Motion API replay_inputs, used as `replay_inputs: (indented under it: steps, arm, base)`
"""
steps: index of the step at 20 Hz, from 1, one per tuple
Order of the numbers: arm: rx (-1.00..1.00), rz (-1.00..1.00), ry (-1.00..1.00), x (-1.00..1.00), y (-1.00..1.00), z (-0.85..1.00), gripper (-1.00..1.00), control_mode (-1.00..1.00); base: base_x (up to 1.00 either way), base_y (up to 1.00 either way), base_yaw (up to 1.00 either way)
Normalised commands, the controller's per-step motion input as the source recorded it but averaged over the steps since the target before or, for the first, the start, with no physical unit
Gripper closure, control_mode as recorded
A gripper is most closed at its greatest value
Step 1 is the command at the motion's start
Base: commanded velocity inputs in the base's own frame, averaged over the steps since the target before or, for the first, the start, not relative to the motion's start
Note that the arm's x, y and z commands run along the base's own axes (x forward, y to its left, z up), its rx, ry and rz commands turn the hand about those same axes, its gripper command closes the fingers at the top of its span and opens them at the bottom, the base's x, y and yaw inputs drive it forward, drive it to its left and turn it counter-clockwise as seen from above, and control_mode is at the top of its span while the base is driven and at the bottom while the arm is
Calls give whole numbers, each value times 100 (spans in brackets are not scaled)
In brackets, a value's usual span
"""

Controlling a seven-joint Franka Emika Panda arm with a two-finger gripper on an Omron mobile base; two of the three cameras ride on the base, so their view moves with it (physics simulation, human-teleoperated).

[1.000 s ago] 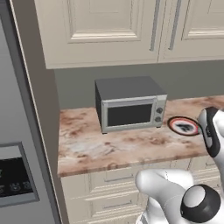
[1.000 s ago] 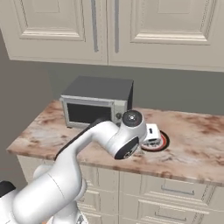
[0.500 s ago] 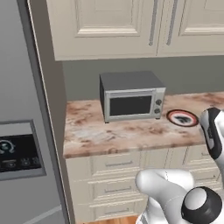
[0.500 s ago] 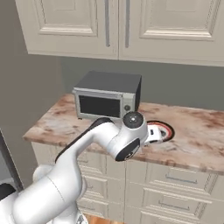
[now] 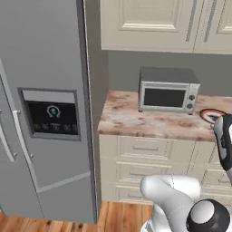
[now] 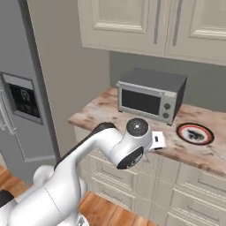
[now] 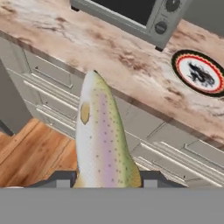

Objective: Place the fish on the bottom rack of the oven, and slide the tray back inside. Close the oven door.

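A speckled fish with a pale green back and pinkish flank stands up between my gripper's dark fingertips, and the gripper is shut on its tail end. Its head points toward the edge of the marble counter. I hold it out in front of the cream drawers, above the wooden floor. In the right base view my wrist hangs before the counter's front edge. The oven, its door and the bottom rack are out of view.
A small grey countertop box stands on the counter, with a red-rimmed plate to its right. A tall grey fridge stands on the left. Cream wall cabinets hang above.
The whole scene has shifted right and shrunk as the base drives back and left. The fridge has come into view. The fish stays gripped.
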Motion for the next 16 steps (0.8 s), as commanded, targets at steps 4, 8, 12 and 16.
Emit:
replay_inputs:
  steps: [4, 8, 12, 16]
  arm:
    - [0, 0, 0, 0, 0, 0, 100, 100]
    - [0, 0, 0, 0, 0, 0, 100, 100]
    - [0, 0, 0, 0, 0, 0, 100, 100]
    - [0, 0, 0, 0, 0, 0, 100, 100]
  base:
    - [-17, 65, 53]
    - [0, 96, 43]
    - [30, 100, 33]
    - [12, 100, 25]
